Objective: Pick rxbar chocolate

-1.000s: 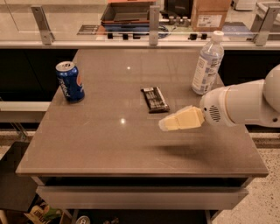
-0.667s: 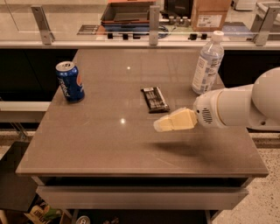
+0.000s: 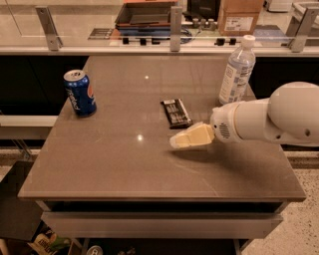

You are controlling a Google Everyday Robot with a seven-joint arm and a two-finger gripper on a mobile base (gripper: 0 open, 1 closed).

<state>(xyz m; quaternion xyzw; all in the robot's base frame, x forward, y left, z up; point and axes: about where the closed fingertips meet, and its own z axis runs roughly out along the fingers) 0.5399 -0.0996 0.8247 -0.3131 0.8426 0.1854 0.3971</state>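
The rxbar chocolate [image 3: 176, 112] is lying flat near the middle of the counter [image 3: 119, 169]. Its black wrapper is showing white lines of print, and its long side is running away from the camera at a slight slant. The hand [image 3: 176, 142], a cream-coloured wedge at the end of a thick white arm [image 3: 271, 117], is reaching in from the right side. It is hovering just beside the bar's near end, with its tip pointing left. A soft shadow is falling on the counter right under it, so it is sitting a little above the surface. It is not holding the bar, and whether it is released or clenched cannot be told from this angle. A blue can [image 3: 79, 92] is standing upright near the left edge, well apart from the bar. A clear water bottle [image 3: 237, 69] with a white cap is standing upright toward the back right, just behind the arm. Beyond the counter's far edge, a cardboard box [image 3: 239, 17] and a dark tray [image 3: 144, 14] are sitting on a lighter surface behind a low rail with metal posts [image 3: 175, 29].
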